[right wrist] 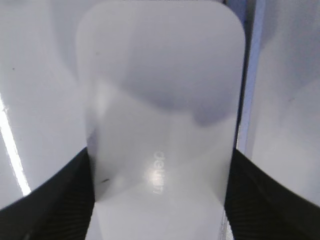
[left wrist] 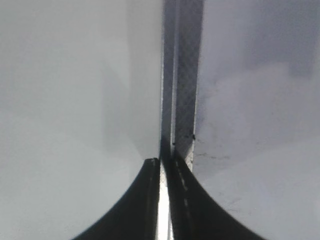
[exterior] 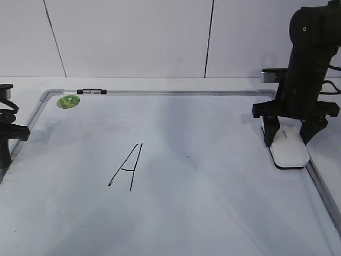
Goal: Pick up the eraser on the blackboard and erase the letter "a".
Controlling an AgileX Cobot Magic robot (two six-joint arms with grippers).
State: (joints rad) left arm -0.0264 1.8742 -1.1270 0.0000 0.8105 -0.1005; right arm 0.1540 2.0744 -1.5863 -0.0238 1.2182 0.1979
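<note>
1. Two claws in your views; start at the far left: left claw point(exterior: 5, 140) sits at the blackboard's left frame edge, jaws pinched nearly together, nothing between them. Your left wrist view shows the two dark fingers point(left wrist: 186, 200) side by side over the frame strip.
2. Blackboard point(exterior: 213, 213) fills most of the exterior view, lying flat on the table point(exterior: 160, 84), silver frame around it.
3. Green round sticker point(exterior: 68, 101) sits in the board's far left corner; small clip point(exterior: 91, 92) rests on the top frame just beside it.
4. Capital "A" point(exterior: 127, 166) in black marker stands left of centre.
5. Right of it, only a tiny dark speck point(exterior: 186, 155) shows; you can't make out a lowercase "a" here.
6. Eraser point(exterior: 288, 148) lies flat on the board by the right frame, white top up.
7. Right claw point(exterior: 290, 135) straddles the eraser, jaws wide, one finger each side. Right wrist view: fingers point(right wrist: 50, 200) flank the eraser point(right wrist: 160, 125); contact can't be told.
</note>
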